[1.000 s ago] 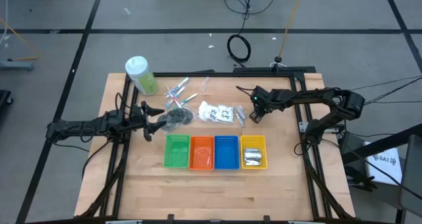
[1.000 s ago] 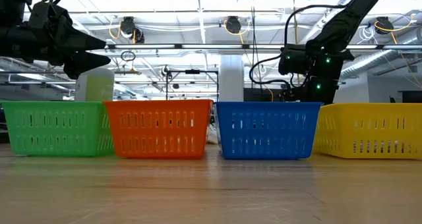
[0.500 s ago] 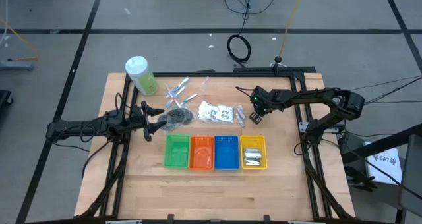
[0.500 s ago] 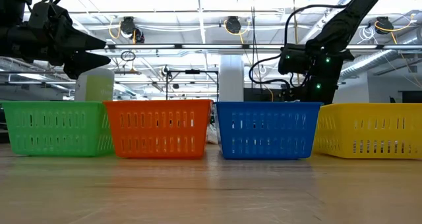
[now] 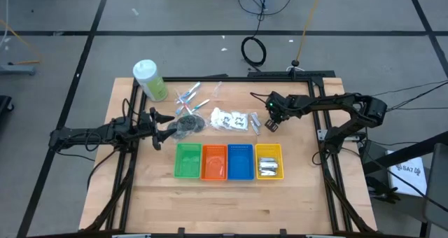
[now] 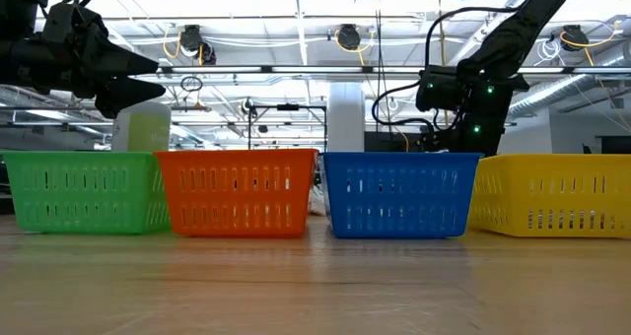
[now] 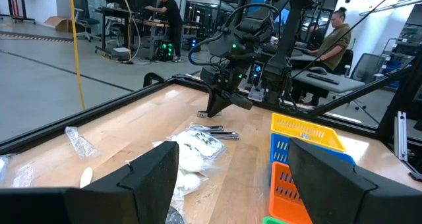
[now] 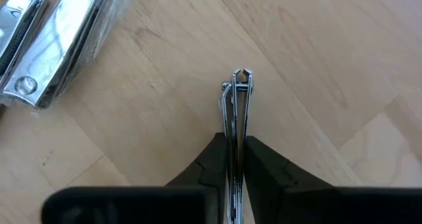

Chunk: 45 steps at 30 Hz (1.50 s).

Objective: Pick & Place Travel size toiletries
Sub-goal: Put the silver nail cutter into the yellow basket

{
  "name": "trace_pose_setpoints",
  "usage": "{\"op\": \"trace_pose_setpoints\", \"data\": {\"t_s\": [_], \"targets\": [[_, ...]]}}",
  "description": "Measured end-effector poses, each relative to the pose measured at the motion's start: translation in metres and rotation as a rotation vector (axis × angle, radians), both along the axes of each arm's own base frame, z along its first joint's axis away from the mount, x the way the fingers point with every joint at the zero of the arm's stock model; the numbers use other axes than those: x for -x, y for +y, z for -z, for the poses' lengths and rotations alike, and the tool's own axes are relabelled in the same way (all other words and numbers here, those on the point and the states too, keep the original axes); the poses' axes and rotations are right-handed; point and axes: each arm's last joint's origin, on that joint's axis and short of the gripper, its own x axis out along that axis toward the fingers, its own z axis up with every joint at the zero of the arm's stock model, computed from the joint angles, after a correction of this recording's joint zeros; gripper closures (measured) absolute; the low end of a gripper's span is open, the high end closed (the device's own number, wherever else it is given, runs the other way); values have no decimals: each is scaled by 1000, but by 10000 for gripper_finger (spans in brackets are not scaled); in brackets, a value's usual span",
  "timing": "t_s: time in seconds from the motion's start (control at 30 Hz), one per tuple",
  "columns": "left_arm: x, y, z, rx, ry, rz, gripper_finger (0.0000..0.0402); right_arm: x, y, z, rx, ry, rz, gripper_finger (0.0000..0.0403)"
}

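My right gripper (image 5: pixel 269 124) is over the far right part of the table, tilted steeply down, shut on a small silver nail clipper (image 8: pixel 237 99) that shows edge-on. Two more silver clippers (image 8: pixel 46 46) lie flat on the wood beside it. White packets (image 5: pixel 231 119), a dark clear pouch (image 5: pixel 187 124) and thin sticks (image 5: pixel 190 98) lie in a row farther left. My left gripper (image 5: pixel 170 128) hovers open and level at the left, by the pouch, touching nothing. My right gripper pinches the silver clipper by its two flat faces (image 8: pixel 236 141) between the two fingers, coming from above and slanting down. The clipper lies along the fingers and its free end (image 8: pixel 241 76) sticks out past the fingertips. Whether that end touches the table, I cannot tell.
Green, orange, blue and yellow bins (image 5: pixel 228 161) stand in a row nearer the front; the yellow one (image 5: pixel 269 152) holds silver items. A large pale-green bottle (image 5: pixel 150 80) stands at the far left. People sit at desks beyond the table (image 7: pixel 336 39).
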Motion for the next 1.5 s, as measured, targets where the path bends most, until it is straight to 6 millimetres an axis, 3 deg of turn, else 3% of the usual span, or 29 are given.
{"op": "trace_pose_setpoints", "data": {"t_s": [1.03,1.17,1.5], "targets": [[0,0,0,0,0,0,121,-3,1,-1,35,-1,-95,377],[0,0,0,0,0,0,121,-5,4,-8,62,-37,-138,377],[0,0,0,0,0,0,121,-8,23,-48,65,-288,-267,379]]}}
